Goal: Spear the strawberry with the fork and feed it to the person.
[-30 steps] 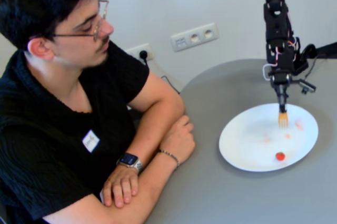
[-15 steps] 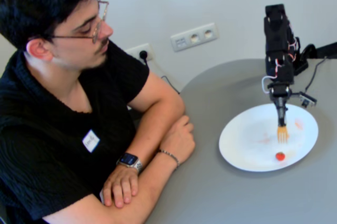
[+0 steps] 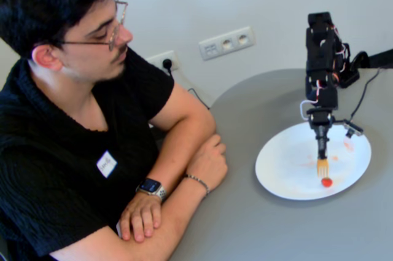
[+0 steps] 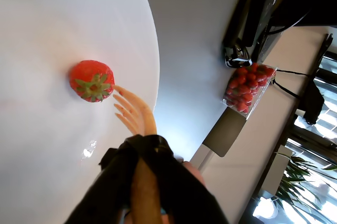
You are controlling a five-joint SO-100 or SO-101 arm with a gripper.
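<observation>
A small red strawberry (image 3: 326,182) lies near the front edge of the white plate (image 3: 285,172). The pale fork (image 3: 322,167) points down on its black stem, tines just above and left of the berry. In the wrist view the tines (image 4: 131,109) reach almost to the strawberry (image 4: 91,80), which shows its green leaves on the plate (image 4: 47,18). My gripper (image 3: 322,141) is shut on the fork's stem, black wrapping (image 4: 145,155) hiding its fingers. The person (image 3: 73,89), in glasses and a black shirt, sits at the left and looks toward the plate.
His crossed forearms (image 3: 184,193) rest on the grey round table (image 3: 276,230) left of the plate. Wall sockets (image 3: 226,42) sit behind. In the wrist view a clear punnet of strawberries (image 4: 247,88) stands off the table.
The arm has come down and forward, carrying the fork from the back of the plate to just beside the strawberry. The person and the berry stayed still.
</observation>
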